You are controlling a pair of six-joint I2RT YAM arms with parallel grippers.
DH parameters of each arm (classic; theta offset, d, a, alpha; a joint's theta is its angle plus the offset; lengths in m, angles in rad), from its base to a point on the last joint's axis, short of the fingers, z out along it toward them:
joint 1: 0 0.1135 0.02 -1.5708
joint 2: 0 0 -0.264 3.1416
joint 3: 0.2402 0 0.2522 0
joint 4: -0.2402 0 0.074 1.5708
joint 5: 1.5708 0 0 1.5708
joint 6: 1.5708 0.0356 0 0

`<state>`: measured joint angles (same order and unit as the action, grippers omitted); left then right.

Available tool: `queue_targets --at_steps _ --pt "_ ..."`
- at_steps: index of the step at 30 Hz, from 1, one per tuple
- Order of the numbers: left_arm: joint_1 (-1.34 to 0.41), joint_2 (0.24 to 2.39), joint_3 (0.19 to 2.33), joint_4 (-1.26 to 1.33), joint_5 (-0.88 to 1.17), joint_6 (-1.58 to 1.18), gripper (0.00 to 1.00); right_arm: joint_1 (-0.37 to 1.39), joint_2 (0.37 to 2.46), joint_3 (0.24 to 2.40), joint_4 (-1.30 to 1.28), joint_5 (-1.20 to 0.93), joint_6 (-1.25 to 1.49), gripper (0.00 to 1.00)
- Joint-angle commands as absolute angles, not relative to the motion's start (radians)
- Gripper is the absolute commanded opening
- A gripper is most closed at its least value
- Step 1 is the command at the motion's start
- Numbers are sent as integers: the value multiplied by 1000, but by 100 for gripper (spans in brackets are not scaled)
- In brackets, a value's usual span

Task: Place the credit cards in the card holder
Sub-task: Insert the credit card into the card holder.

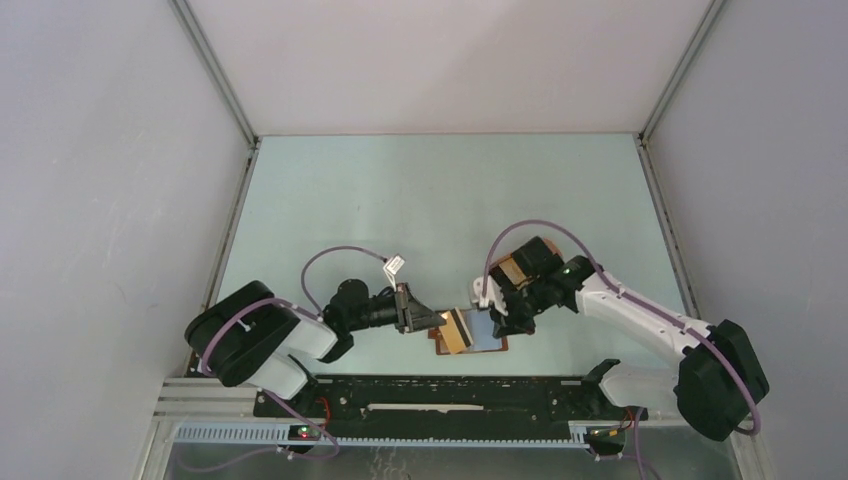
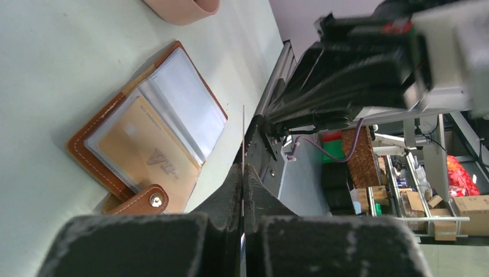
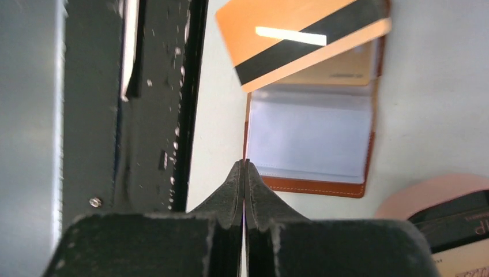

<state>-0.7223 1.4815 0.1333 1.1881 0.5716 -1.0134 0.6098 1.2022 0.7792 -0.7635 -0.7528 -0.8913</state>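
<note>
The left gripper [image 2: 243,171] has its two dark fingers pressed together on an orange card [image 3: 300,34], which shows only as a thin edge between them in the left wrist view. The right wrist view shows the card's face, crossed by a black stripe, tilted and lifted over the far half of the card holder [image 3: 308,138]. The right gripper [image 3: 244,168] is closed, finger against finger, with nothing seen between them, and it points down at the holder's near edge. The brown leather holder lies spread open and flat on the pale green table [image 1: 440,200], between the two grippers and close to the arms' bases. Its clear sleeves face up. A tan card [image 2: 144,153] sits inside one sleeve, and the snap tab [image 2: 141,201] sticks out at that end. Just beside the holder, on the right arm's side, is a pink tray [image 3: 427,193] holding a black card [image 3: 450,210] and a cream card [image 3: 461,259]. A black rail [image 3: 155,104] runs along the table's near edge.
</note>
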Motion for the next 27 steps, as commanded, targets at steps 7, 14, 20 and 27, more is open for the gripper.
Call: queue_targets --at_steps 7,14,20,27 --pt "-704 1501 306 866 604 -916 0 765 1263 705 -606 -439 -1049 0" --pt "-703 1456 343 685 558 -836 0 795 1301 704 -576 -372 -1033 0" --pt "-703 1471 363 670 557 -827 0 802 1322 704 -567 -344 -1024 0" --pt "-703 1480 368 711 573 -852 0 817 1343 704 -571 -333 -1026 0"
